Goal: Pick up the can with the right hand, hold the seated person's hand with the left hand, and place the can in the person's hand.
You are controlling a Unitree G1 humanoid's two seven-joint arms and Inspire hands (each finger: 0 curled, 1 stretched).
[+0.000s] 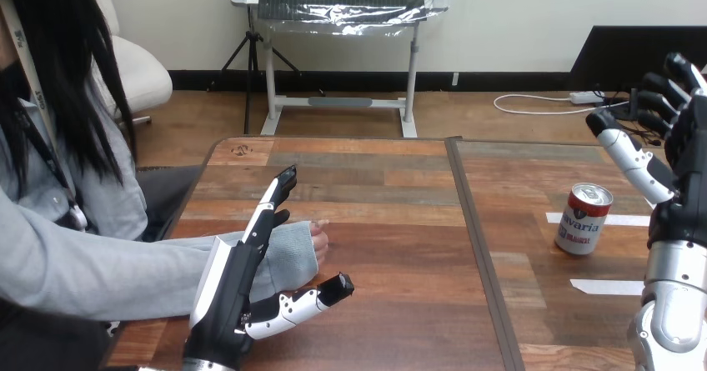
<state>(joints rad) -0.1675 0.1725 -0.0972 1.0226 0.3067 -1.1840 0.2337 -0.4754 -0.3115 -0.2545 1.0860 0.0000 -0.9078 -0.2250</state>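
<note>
Fingers (pixel 268 204) of L hand (pixel 225 281) straight, thumb out, beside person's hand (pixel 319 239); R hand (pixel 685 158) spread, upright nr can (pixel 584 219).

You're looking across a plank-patterned wooden tabletop (pixel 375 246) split by a dark seam (pixel 472 221), with two white tape strips (pixel 607 287) on its right half. Beyond its far edge lie wood flooring (pixel 500 125), a white wall (pixel 517 21) with black baseboard (pixel 350 80), a white chair (pixel 137 67) far left, and a white-framed stand (pixel 412 71).

Black left hand (pixel 225 288), white back shells (pixel 210 275), black-and-white fingers (pixel 267 208), right forearm (pixel 671 300) seemingly silver
</note>
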